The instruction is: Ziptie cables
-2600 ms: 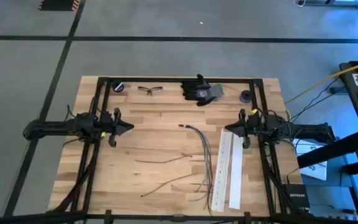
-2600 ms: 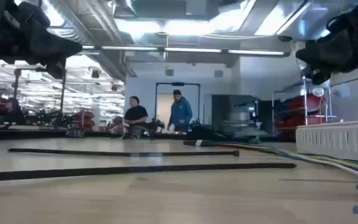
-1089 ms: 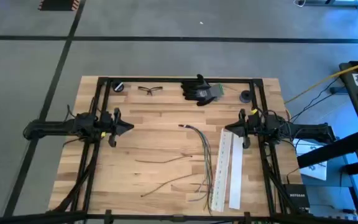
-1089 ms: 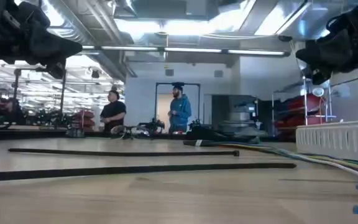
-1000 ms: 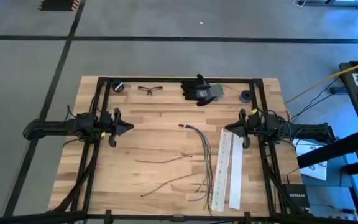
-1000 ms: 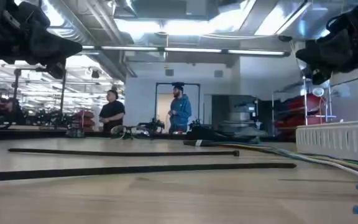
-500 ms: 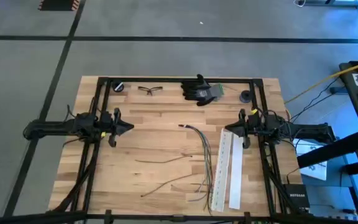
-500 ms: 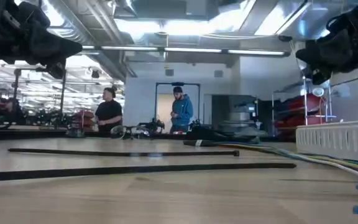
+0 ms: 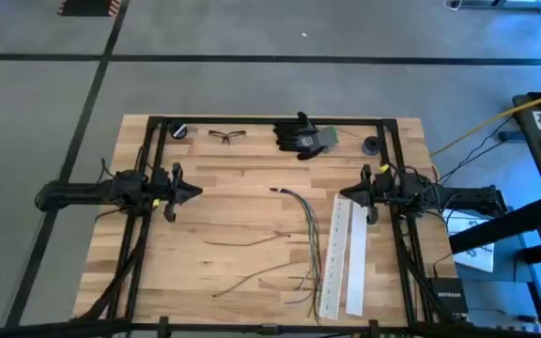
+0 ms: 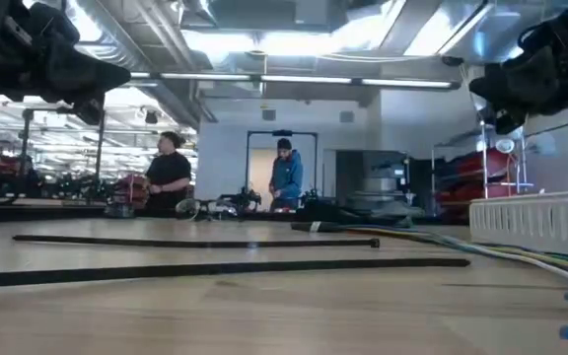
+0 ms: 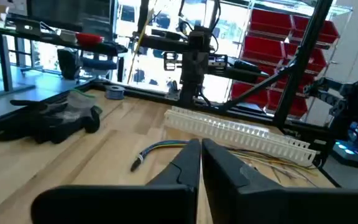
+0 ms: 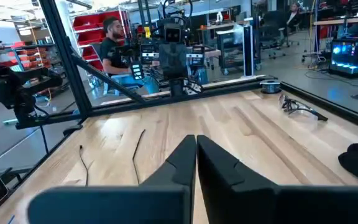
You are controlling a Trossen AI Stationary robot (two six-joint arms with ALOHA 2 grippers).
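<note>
We found the cables (image 9: 303, 221) mid-surface, two strips (image 9: 344, 253) just right of them, gloves (image 9: 301, 134) and glasses (image 9: 225, 135) along the far edge.

Table (image 9: 252, 211) showing pale, striped wood planks. Cables (image 9: 308, 235) lying dark grey, greenish and brown, yellow and blue strands showing at one end. Perforated strips (image 9: 344, 253) reading white. Gloves (image 9: 301, 134) appearing black. Both arms' grippers looking black.

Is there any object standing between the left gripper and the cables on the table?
Nothing visible does. The left gripper hangs above bare wood at the table's left side, jaws shut. The cables lie toward the middle and right, beside the white strips. The glove and glasses lie at the far edge.
</note>
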